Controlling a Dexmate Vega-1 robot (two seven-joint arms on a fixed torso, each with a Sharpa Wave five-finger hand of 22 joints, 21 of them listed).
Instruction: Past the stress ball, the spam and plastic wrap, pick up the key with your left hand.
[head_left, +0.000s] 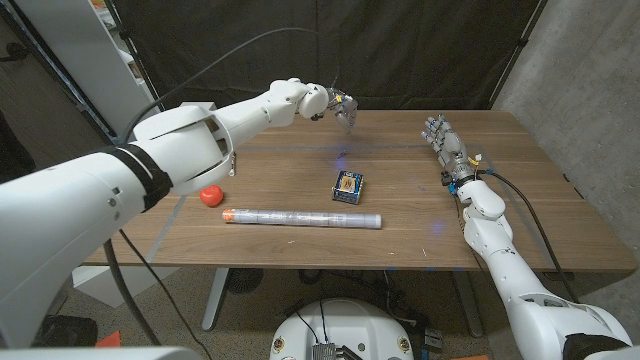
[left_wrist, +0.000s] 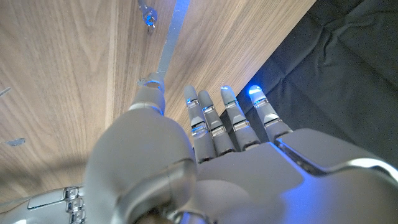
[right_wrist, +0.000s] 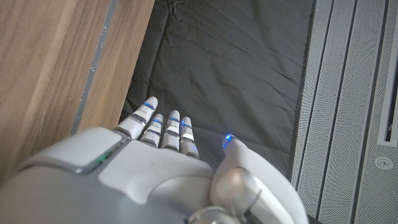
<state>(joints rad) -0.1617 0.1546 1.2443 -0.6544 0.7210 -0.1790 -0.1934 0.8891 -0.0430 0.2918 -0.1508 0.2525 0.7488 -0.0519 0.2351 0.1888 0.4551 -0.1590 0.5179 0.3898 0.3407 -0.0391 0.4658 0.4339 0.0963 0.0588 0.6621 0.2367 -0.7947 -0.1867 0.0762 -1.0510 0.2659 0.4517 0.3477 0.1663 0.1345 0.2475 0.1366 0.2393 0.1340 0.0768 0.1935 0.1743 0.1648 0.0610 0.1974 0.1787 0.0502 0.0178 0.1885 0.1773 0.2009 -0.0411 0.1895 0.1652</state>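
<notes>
Two arms reach over the wooden table (head_left: 560, 215). In the head view the left hand (head_left: 338, 103) hangs above the far middle of the table, fingers pointing down, while the right hand (head_left: 445, 143) stands at the far right, fingers straight and holding nothing. Below the left hand, on the wood, a small dark speck shows that may be the key (head_left: 342, 157); it is too small to tell for sure. Nearer lie the blue spam tin (head_left: 347, 184), the long roll of plastic wrap (head_left: 301, 217) and, to the left, the red stress ball (head_left: 210, 196).

The left wrist view shows what the head view cannot: the left hand's fingers (left_wrist: 233, 118) are stretched out side by side, with no object between them and the thumb, over wood grain beside the table's edge. The right wrist view shows that hand's fingers (right_wrist: 168, 130) likewise extended past the table's edge.

Black cloth (head_left: 420, 50) hangs behind the table, with a grey wall (head_left: 590, 80) at right.
</notes>
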